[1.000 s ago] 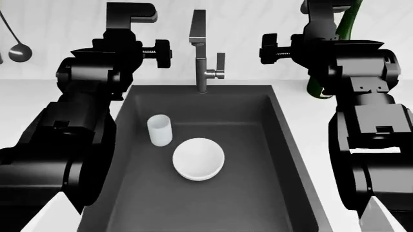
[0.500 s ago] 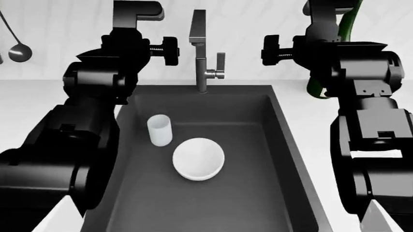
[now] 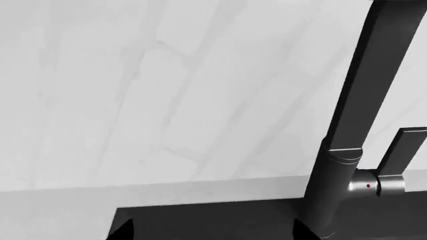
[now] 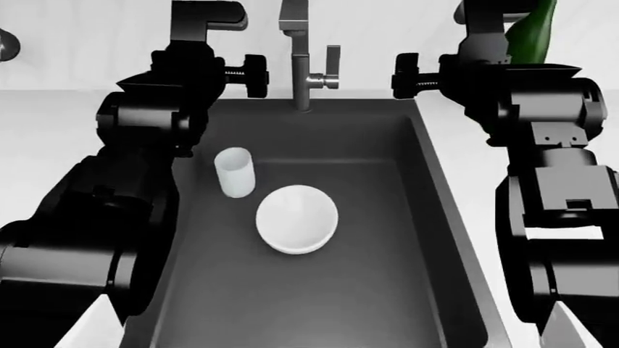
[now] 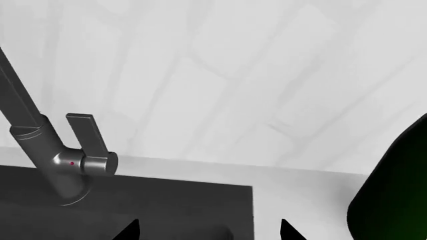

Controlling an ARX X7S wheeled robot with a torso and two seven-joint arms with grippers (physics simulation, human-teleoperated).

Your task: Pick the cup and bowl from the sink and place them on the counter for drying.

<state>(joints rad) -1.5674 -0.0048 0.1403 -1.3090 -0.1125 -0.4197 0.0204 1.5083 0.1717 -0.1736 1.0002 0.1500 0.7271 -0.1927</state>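
The white cup (image 4: 235,172) stands upright in the dark sink (image 4: 377,239), left of centre. The white bowl (image 4: 297,219) sits on the sink floor just in front of and right of the cup. Both arms are raised over the sink's back corners, well above and apart from cup and bowl. In the left wrist view my left gripper (image 3: 213,235) shows only two dark fingertips (image 3: 123,232), set wide apart and empty. My right gripper (image 5: 210,234) looks the same, open and empty. The white counter (image 4: 43,130) surrounds the sink.
The grey faucet (image 4: 301,58) stands at the sink's back edge between the two arms; it also shows in the left wrist view (image 3: 347,145) and the right wrist view (image 5: 60,165). A green bottle (image 4: 532,32) stands at the back right, behind the right arm.
The head view has tipped downward, so the faucet and wall sit higher in the picture. The left arm rose slightly. Cup and bowl have not moved in the sink.
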